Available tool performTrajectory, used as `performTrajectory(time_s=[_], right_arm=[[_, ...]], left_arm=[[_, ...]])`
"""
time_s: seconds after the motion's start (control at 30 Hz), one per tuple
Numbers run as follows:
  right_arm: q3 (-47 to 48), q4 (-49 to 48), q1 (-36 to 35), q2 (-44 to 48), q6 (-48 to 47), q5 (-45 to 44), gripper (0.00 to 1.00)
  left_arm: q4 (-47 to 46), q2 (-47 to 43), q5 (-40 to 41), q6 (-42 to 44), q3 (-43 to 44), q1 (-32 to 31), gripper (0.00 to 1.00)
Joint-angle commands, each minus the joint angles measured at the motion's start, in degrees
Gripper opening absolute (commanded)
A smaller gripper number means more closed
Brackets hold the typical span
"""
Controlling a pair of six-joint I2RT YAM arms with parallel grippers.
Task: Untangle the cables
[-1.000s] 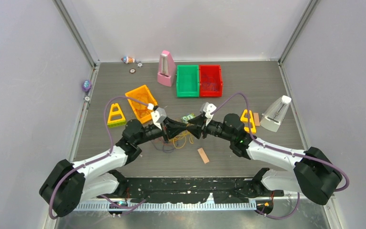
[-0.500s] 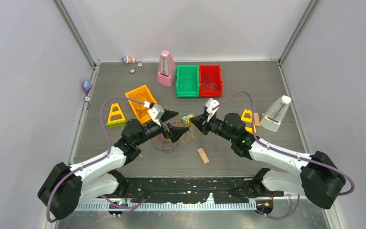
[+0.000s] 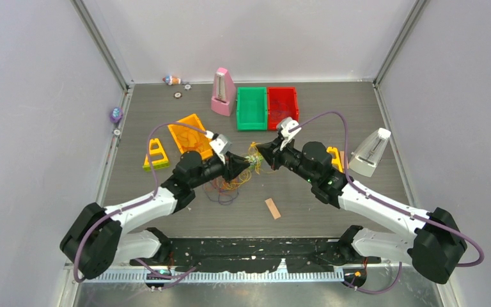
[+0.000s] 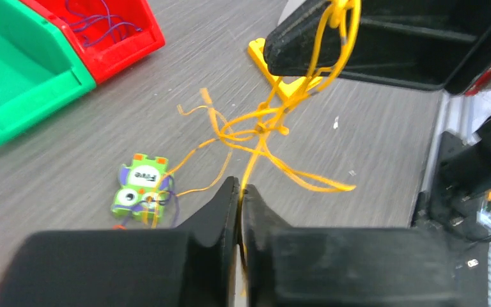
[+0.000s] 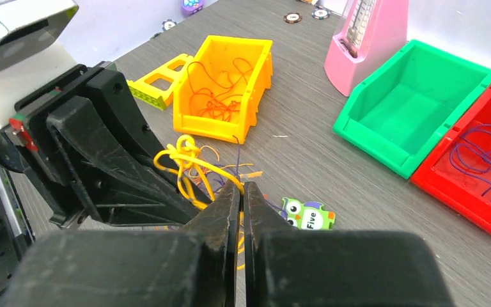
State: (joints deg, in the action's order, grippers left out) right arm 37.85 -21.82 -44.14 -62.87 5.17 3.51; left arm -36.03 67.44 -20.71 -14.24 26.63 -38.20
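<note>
A knot of yellow-orange cables (image 4: 265,125) hangs in the air between my two grippers. My left gripper (image 4: 241,188) is shut on one yellow strand of it. My right gripper (image 5: 241,187) is shut on the same yellow bundle (image 5: 185,160) and faces the left one tip to tip. In the top view the left gripper (image 3: 246,166) and right gripper (image 3: 260,153) nearly touch at mid-table. More orange and dark purple cables (image 3: 227,187) lie loose on the table below the left gripper. Some strands run through a green owl tile (image 4: 139,188).
An orange bin (image 3: 190,134) with orange cables is behind the left arm. A green bin (image 3: 251,107) and a red bin (image 3: 282,107) with purple strands stand at the back, beside a pink metronome (image 3: 222,93). A white metronome (image 3: 369,153), yellow blocks (image 3: 156,155) and a wooden piece (image 3: 272,208) lie around.
Both grippers have moved farther from the arm bases, the left one sinking and the right one rising. The left gripper opened, then closed again on a yellow strand. The right gripper closed on the bundle.
</note>
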Motion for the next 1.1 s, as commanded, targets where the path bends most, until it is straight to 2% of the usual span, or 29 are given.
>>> performTrajectory(time_s=[0.0,0.03,0.2,0.27,0.33,0.47,0.63,0.73,0.8,0.83,0.9,0.93,1.07], right_arm=[[3.66,1.59,-0.18,1.47,1.40,-6.05,0.05],[3.91,3.47,-0.18,1.89,1.41,-8.51,0.05],[5.59,11.99,2.65,4.34,4.33,-36.42,0.05],[6.15,16.13,6.86,5.39,6.82,-40.38,0.05],[5.96,19.47,12.08,6.79,9.55,-40.42,0.05],[4.98,23.62,20.46,9.76,12.39,-39.17,0.05],[6.53,26.35,25.06,12.46,12.31,-42.04,0.05],[7.85,24.67,25.62,13.87,11.23,-36.47,0.05],[8.63,22.58,25.61,14.13,10.31,-26.07,0.05],[9.30,22.38,25.66,13.94,10.10,-18.20,0.05],[12.85,22.43,25.68,12.18,10.45,-9.09,0.05],[16.44,23.56,25.68,10.45,10.64,-3.87,0.05],[28.33,27.51,25.63,5.65,10.98,5.86,0.05]], left_arm=[[3.98,1.32,0.07,0.80,4.38,-0.25,0.00],[4.71,0.99,2.07,0.77,4.35,-0.22,0.00],[7.60,-4.04,22.86,-1.31,0.53,1.49,0.00],[6.81,-7.35,28.58,-3.90,-2.15,3.17,0.00],[7.26,-10.02,35.79,-6.56,-4.34,4.53,0.00],[9.70,-13.80,44.94,-10.18,-6.80,6.42,0.00],[17.60,-17.58,59.31,-15.78,-6.91,6.90,0.00],[14.42,-18.91,60.47,-15.34,-8.59,6.93,0.00],[10.42,-18.42,53.65,-12.28,-9.09,6.91,0.00],[8.59,-18.01,48.83,-10.12,-8.86,6.91,0.00],[8.10,-16.98,42.99,-7.70,-7.77,6.82,0.00],[8.66,-16.51,42.73,-7.63,-7.29,6.82,0.00],[11.40,-15.85,47.36,-8.97,-6.51,6.82,0.00]])
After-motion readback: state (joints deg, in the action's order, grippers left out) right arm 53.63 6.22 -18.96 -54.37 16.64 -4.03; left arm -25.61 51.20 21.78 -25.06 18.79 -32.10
